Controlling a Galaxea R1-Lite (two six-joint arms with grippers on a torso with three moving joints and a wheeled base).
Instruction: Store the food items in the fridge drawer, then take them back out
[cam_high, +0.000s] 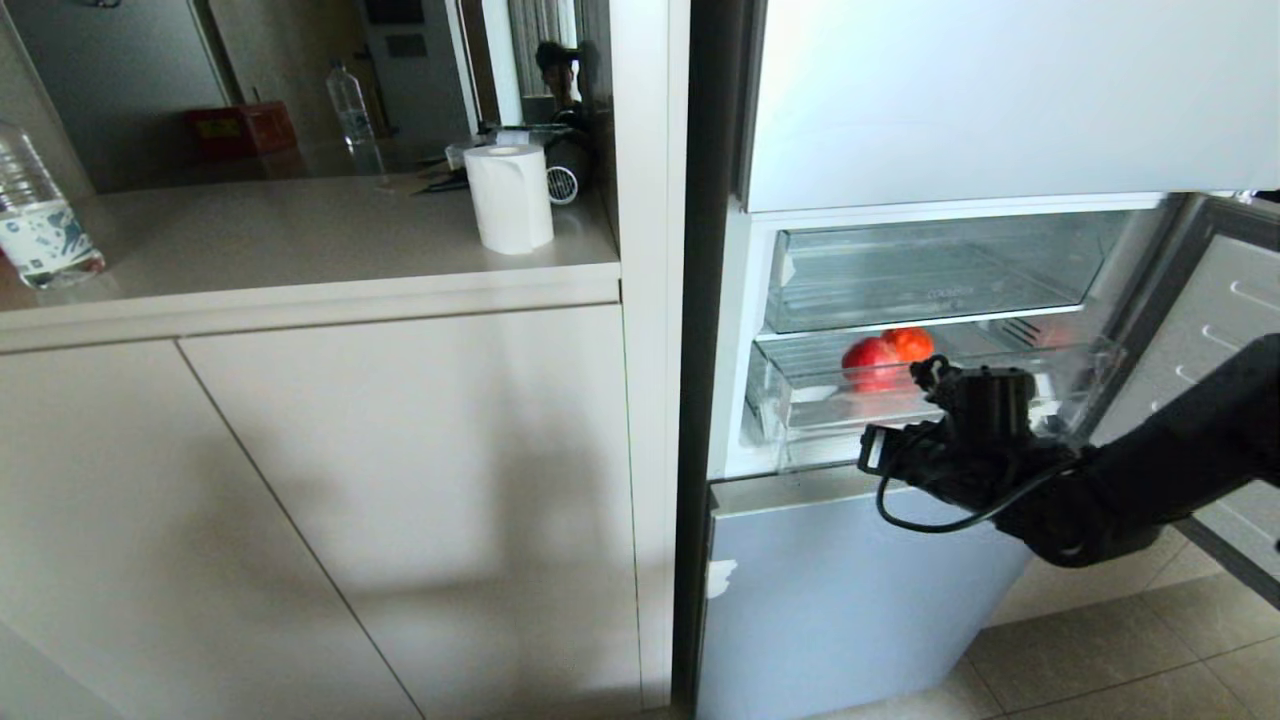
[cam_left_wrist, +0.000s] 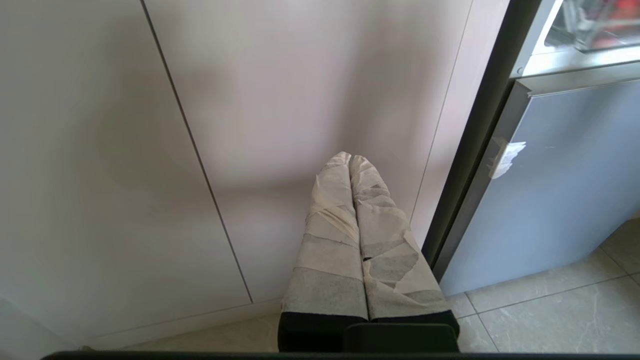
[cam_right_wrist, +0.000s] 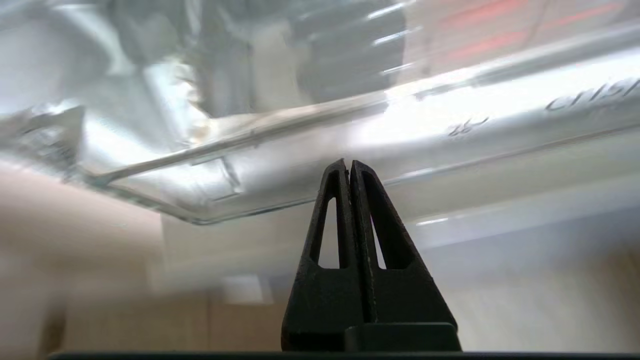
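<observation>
We are a two-armed robot facing an open fridge beside pale kitchen cabinets. Our right gripper (cam_high: 925, 372) reaches in from the right, its black fingers (cam_right_wrist: 350, 172) pressed together and holding nothing, the tips pointing at the thick clear front lip of the fridge drawer (cam_high: 800, 420). From the right wrist view the tips look very near that lip, but we cannot tell whether they touch it.

Inside the drawer, towards its back, sit two round red-orange pieces side by side: a tomato (cam_high: 870, 362) and a second, more orange one (cam_high: 908, 343) just behind it. Above the drawer is another clear drawer (cam_high: 930, 275). Below it is a closed pale blue door panel (cam_high: 840, 600).

Our left gripper (cam_left_wrist: 350, 159) hangs parked low in front of a cabinet door (cam_left_wrist: 100, 165), its tape-wrapped fingers together and empty.

On the counter (cam_high: 250, 240) to the left stand a paper roll (cam_high: 510, 197) and a water bottle (cam_high: 35, 220), both well apart from the fridge.

We judge that the food is already stored and that the step in hand concerns the drawer front, either pushing it in or getting ready to draw it out. If taking the food out comes next, the fingers must part, pass over the lip, and close on one tomato without knocking the other.
</observation>
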